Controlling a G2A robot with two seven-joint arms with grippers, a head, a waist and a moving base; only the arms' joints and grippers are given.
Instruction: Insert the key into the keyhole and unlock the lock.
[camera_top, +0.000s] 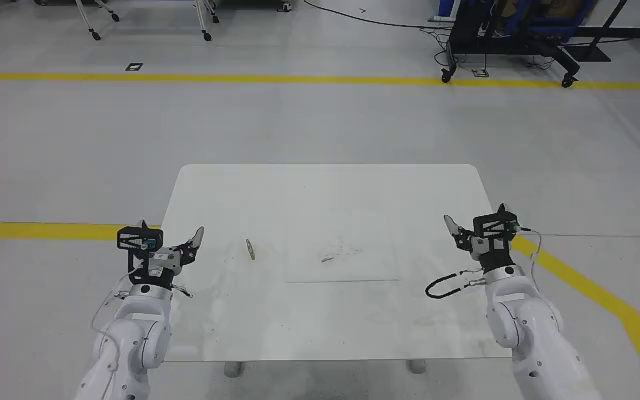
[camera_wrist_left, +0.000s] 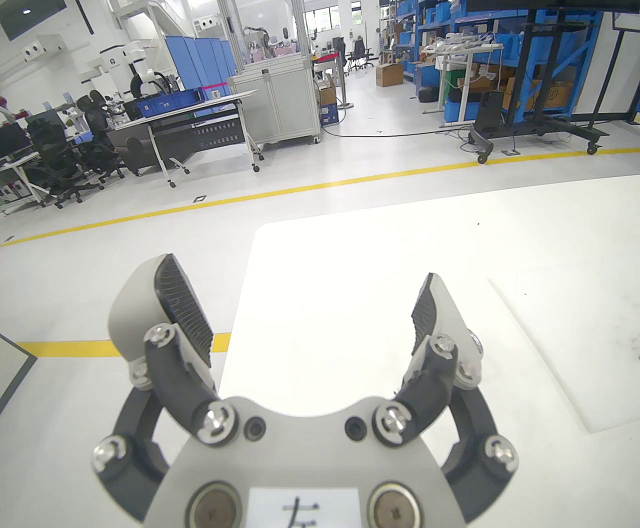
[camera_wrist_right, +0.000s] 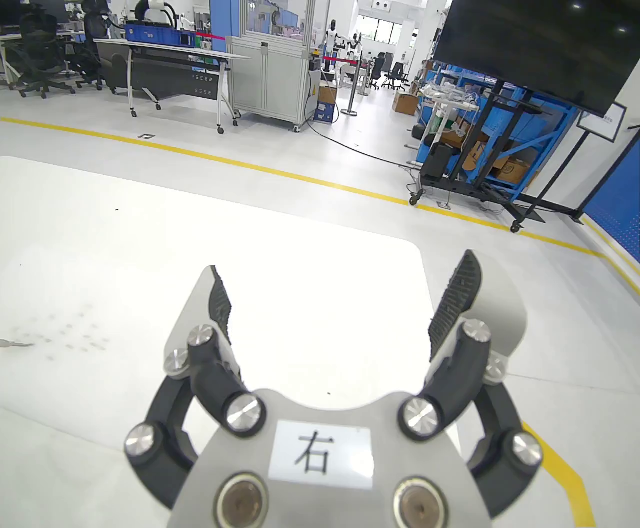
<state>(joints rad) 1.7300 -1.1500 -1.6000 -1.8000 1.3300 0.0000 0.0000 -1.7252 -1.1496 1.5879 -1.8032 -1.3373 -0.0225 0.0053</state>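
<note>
A small brass-coloured elongated object (camera_top: 250, 249) lies on the white table (camera_top: 320, 180), left of centre. A thin metallic piece (camera_top: 328, 259), perhaps the key, rests on a pale mat (camera_top: 345, 265) at the table's middle; its tip (camera_wrist_right: 10, 343) shows in the right wrist view. I cannot tell which of the two is the lock. My left gripper (camera_top: 172, 240) (camera_wrist_left: 300, 280) hovers open at the table's left edge, a short way left of the brass object, holding nothing. My right gripper (camera_top: 475, 226) (camera_wrist_right: 342, 270) hovers open at the right edge, also with nothing in it.
The mat (camera_wrist_left: 575, 350) carries faint smudges (camera_wrist_right: 75, 340). Yellow floor lines (camera_top: 300, 77) run around the table. A black stand on wheels (camera_top: 510, 45) and rolling desks stand far back, well away from the table.
</note>
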